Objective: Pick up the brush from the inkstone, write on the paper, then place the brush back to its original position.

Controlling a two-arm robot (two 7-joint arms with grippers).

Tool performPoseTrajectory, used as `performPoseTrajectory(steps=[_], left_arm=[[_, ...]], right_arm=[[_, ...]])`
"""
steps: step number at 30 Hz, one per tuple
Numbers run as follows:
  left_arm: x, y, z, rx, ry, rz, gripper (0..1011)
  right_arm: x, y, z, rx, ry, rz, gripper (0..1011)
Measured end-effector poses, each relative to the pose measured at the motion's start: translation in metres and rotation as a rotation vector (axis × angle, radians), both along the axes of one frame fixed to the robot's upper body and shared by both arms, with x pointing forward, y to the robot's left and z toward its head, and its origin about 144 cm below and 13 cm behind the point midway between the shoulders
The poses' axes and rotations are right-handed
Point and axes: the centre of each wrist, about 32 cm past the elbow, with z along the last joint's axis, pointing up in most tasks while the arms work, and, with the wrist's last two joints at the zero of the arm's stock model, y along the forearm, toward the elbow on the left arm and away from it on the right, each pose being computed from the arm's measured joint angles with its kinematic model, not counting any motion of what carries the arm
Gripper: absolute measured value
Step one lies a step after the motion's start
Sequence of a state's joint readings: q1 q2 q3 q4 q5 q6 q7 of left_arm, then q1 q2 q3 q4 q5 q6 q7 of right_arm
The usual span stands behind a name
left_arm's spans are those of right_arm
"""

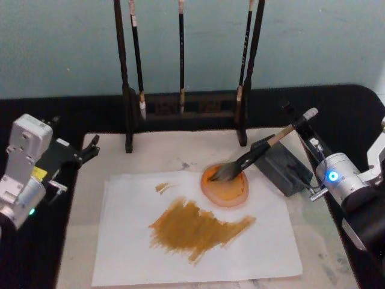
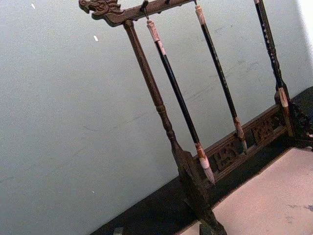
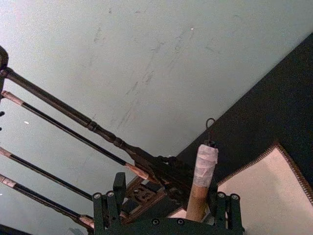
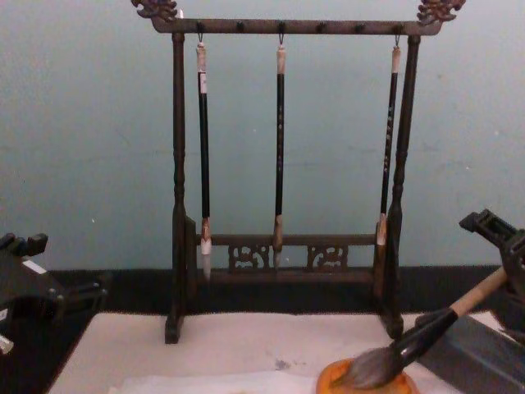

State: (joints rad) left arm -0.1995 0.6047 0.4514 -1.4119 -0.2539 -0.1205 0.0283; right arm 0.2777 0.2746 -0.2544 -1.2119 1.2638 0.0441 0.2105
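- Your R gripper point(image 1: 299, 124) is open around the brush point(image 1: 255, 155) near its taped top; handle slants down-left so the tuft sits in the orange dish point(image 1: 225, 186), prob. set-down or reload.
- Paper point(image 1: 198, 235) already has an ochre patch point(image 1: 198, 227) mid-sheet.
- L gripper point(image 1: 90, 147) parked at mat's left edge; its fingers are open.
- Room: inkstone point(image 1: 283, 168) just right of dish, brush rack point(image 4: 279, 164) behind; free space is toward you.

Brush point(image 1: 258, 152): wood handle w/ bristly tuft; paper point(image 1: 198, 241) thin matt white; rack point(image 4: 283, 164) dark carved wood
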Motion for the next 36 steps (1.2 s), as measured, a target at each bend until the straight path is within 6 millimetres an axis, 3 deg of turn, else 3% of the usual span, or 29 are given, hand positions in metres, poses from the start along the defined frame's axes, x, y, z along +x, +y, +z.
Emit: performPoseTrajectory(steps=[19, 36], left_arm=[[0.000, 0.000, 0.000, 0.000, 0.000, 0.000, 1010], [0.000, 0.000, 0.000, 0.000, 0.000, 0.000, 1010]], right_arm=[[-0.009, -0.008, -0.004, 0.010, 0.026, -0.036, 1000], [-0.043, -0.012, 0.001, 0.010, 0.043, -0.036, 1000]])
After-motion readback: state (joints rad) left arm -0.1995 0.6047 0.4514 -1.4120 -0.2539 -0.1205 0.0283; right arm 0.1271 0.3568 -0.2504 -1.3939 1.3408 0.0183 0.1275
